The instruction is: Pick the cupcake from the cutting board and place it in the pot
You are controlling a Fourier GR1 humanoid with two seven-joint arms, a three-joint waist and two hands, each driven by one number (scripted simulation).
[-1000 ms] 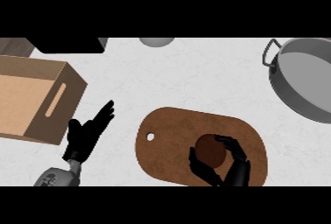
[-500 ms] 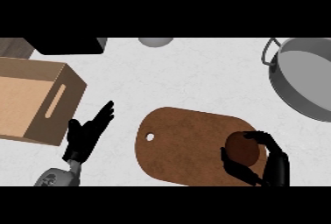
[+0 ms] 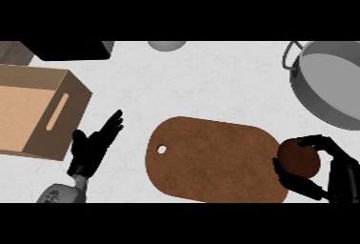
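On the pale table (image 3: 211,86), the grey pot (image 3: 330,86) sits far right, well apart from the brown cutting board (image 3: 211,162). The right hand (image 3: 330,174) has its fingers curled round the dark cupcake (image 3: 299,159) at the board's right edge, seemingly lifted; the left hand (image 3: 91,145) rests open. The cupcake could slip in transit or clip the pot's near rim if carried low.

Two black hands are seen at the lower edge of the head view. The left hand (image 3: 91,145) is matte black throughout, with slender, segmented fingers and a shorter thumb; below it a narrow wrist is joined to a rounded grey forearm (image 3: 60,194) (darker patches are visible on its casing). The right hand (image 3: 336,172) is made of the same black, jointed fingers, with ridged segments along their length. No cables can be made out.
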